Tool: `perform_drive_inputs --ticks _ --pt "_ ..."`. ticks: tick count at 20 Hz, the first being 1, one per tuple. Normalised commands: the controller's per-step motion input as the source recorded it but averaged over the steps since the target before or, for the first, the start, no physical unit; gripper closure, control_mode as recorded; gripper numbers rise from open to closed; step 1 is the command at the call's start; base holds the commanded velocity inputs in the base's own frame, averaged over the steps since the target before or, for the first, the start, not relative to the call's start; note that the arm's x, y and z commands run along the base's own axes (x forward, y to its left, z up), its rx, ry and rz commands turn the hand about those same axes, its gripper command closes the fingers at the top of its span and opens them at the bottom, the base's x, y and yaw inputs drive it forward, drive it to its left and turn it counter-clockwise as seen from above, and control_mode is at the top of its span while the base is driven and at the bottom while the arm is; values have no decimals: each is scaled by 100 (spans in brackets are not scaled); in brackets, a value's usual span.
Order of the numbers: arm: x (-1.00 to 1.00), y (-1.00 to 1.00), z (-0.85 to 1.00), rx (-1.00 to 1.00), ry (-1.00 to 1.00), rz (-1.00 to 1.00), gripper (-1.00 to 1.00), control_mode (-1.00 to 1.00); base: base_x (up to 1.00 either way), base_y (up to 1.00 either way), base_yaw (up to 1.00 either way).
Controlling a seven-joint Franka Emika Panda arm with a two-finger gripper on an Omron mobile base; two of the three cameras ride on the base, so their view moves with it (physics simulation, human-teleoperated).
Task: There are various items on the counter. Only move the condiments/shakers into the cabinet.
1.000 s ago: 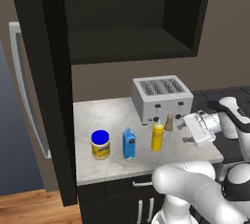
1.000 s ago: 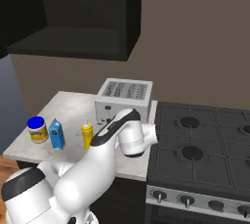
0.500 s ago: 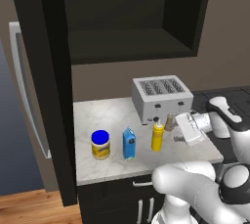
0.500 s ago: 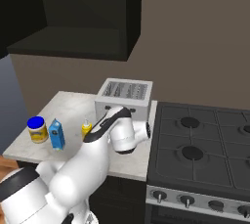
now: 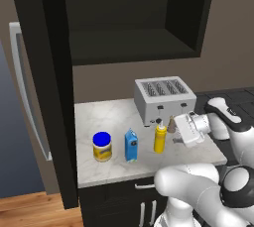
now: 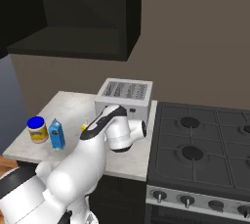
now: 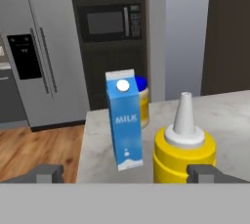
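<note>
Marble counter (image 5: 109,122) carries toaster (image 5: 163,99), jar (image 5: 102,146), carton (image 5: 131,145), bottle (image 5: 159,138); gripper (image 7: 126,173) jaws wide, holding nothing.

Wall: taupe (image 6: 195,37)
Floor: wood planks (image 7: 34,149)
Fridge: steel (image 7: 46,56)
Microwave: built in, dark (image 7: 110,22)
Stove: black, gas (image 6: 205,149)

The white arm bends low over its base, wrist turned sideways and held level. Its gripper (image 7: 127,173) stands wide open, dark fingertips (image 7: 46,173) spread apart, holding nothing.
</note>
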Motion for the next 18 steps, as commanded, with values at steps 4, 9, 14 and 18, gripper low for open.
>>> perform_drive_inputs --ticks 4,9,14,18 --pt "1 13 0 1 0 0 -100 -100 0 0 0" --pt "0 23 0 0 0 0 -100 -100 0 0 0" --pt "0 19 0 0 0 0 -100 -100 0 0 0" --pt "4 -3 0 0 0 0 -100 -100 0 0 0"
